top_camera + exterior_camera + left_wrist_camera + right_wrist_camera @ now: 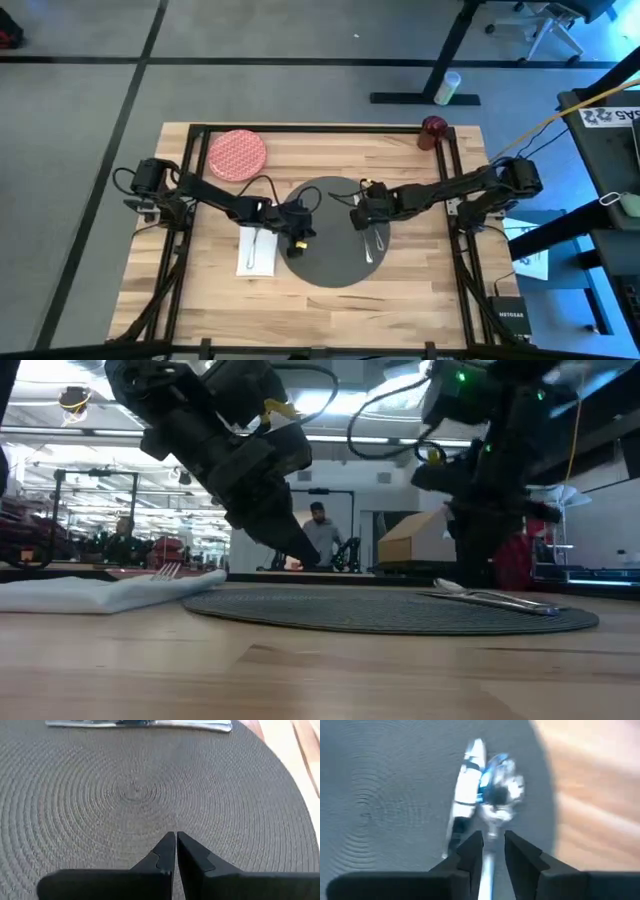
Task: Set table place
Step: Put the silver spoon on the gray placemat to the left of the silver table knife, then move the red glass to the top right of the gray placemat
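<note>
The only writing I can read is "NETGEAR", in white on a small black box (pixel 511 318) at the lower right of my overhead frame, beside the table's corner. A white sheet (pixel 610 116) at the upper right edge carries dark printed lettering, but I cannot make out its words

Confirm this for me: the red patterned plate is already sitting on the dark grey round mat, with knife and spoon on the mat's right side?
Not quite. The high view shows the red patterned plate on bare wood at the table's far left, off the dark grey round mat. The knife and spoon do lie on the mat's right side.
</note>
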### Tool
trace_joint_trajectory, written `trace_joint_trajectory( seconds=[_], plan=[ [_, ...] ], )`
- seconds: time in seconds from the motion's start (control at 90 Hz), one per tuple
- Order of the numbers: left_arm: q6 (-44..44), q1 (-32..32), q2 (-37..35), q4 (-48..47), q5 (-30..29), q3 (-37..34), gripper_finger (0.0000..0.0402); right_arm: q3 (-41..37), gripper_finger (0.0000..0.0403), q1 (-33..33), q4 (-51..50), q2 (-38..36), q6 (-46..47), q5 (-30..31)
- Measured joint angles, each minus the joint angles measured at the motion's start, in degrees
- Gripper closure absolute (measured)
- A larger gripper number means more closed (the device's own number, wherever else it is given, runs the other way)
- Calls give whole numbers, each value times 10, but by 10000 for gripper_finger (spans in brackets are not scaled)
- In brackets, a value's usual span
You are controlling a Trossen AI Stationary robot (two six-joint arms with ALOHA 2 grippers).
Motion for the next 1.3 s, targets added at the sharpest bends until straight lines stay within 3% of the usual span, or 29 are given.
trace_joint_trajectory(
  seconds=[0.244,0.344,0.622,0.878,0.922,1.089,1.3],
  plan=[
    [2,1,0,-15,0,0,402,122,357,-10,-360,-2,-72,38],
    [2,7,0,-25,0,0,402,127,365,-52,-440,-25,-138,55],
    [-8,25,0,-54,0,0,402,109,377,-281,-421,-119,-425,151],
    [18,26,0,-55,0,0,402,109,401,-496,-318,-140,-734,161],
    [16,28,0,-56,0,0,402,110,402,-523,-294,-140,-754,158],
    [-13,33,-5,-58,4,6,402,113,402,-510,-303,-144,-759,142],
    [-17,31,-28,-52,5,7,402,113,403,-501,-224,-146,-732,105]
  ],
)
